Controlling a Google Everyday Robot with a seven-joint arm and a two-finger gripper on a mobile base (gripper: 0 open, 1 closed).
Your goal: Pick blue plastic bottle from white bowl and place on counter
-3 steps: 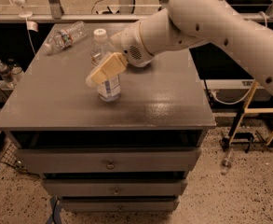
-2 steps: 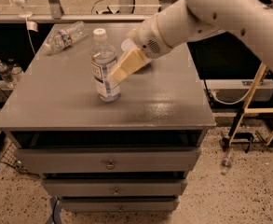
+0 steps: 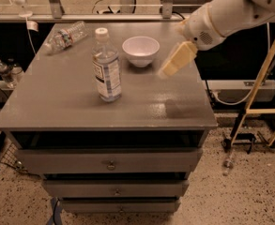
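Your blue-labelled clear plastic bottle [image 3: 107, 64] stands on the flat grey counter [image 3: 71, 102], apparently delivered. That is likely why your beige gripper [image 3: 175, 61] hangs right of the small white bowl [image 3: 140, 50], fully open.

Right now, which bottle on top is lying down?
The clear bottle at the counter's back-left corner; the blue plastic bottle stands upright. The gripper hovers right of the white bowl.

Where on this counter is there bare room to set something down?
Bare: the counter along its front, ahead of the blue plastic bottle, and its left side before the lying bottle. Crowded: the back, with the white bowl and the gripper hovering right of it.
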